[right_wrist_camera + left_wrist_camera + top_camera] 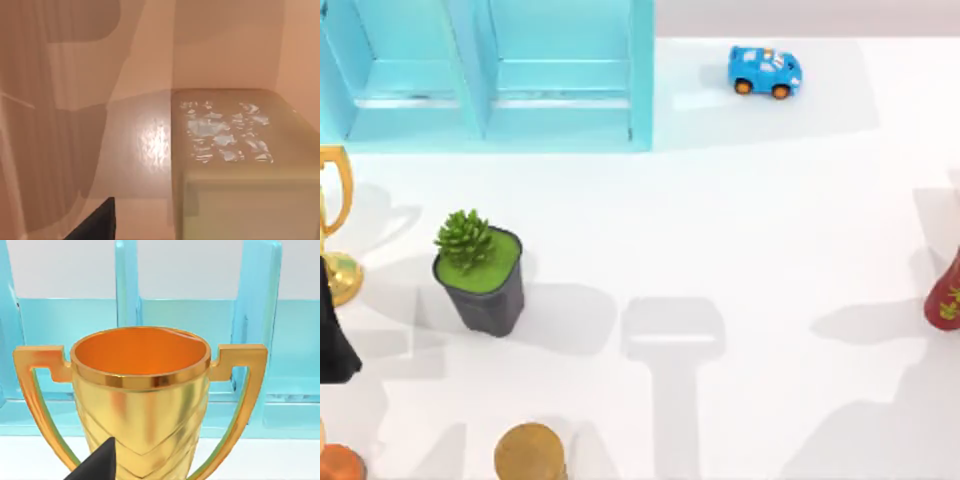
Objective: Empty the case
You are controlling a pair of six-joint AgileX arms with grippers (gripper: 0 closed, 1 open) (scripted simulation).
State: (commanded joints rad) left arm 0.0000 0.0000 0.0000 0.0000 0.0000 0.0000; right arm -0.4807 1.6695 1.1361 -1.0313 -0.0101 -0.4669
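The turquoise case (485,70) stands at the table's far left, its compartments facing the near side, and I see nothing on its shelves. It also rises behind the trophy as the case (260,315) in the left wrist view. A gold trophy (335,215) stands at the left edge, in front of the case. My left gripper (332,330) is a dark shape just near of it, and the trophy (140,390) looms close in the left wrist view. My right gripper (97,222) hovers beside a tan box-shaped block (230,145) with a speckled top.
A blue toy car (764,71) sits right of the case. A potted succulent (480,272) stands left of centre. A bronze round object (530,455) and an orange one (338,465) lie at the near edge. A dark red bottle (946,290) is at the right edge.
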